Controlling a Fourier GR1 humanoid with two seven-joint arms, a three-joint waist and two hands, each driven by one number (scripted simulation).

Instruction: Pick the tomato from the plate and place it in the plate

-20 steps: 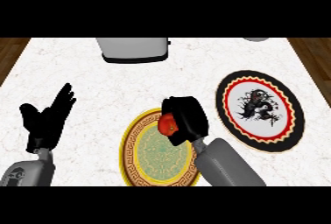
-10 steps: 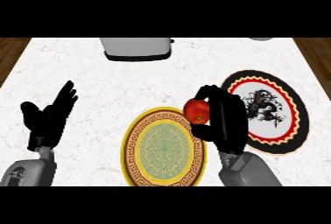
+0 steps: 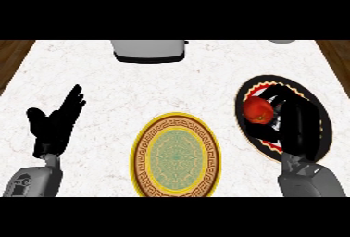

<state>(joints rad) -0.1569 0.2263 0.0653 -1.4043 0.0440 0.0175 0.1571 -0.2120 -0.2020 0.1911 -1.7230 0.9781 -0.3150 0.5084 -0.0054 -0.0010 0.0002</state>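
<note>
In the head view, the white marbled counter (image 3: 205, 83) fills most of the frame, with dark wood showing at the upper left and upper right corners. At the right of the frame the right robot hand (image 3: 295, 122) is over the black plate (image 3: 254, 85), whose red-and-white rim shows around it. Its fingers are curled round the red tomato (image 3: 258, 110), which sits at the hand's left side, over the left part of that plate; whether the tomato touches the plate cannot be told. The grey forearm below the hand runs to the lower right edge.

At the lower centre lies the gold-rimmed plate (image 3: 176, 157) with a pale green patterned middle, nothing on it, just left of the black plate and apart from it.

At the left of the frame the left robot hand (image 3: 53, 127) rests with its fingers straight and spread, pointing up, holding nothing.

At the top centre stands a grey toaster (image 3: 149, 51).
</note>
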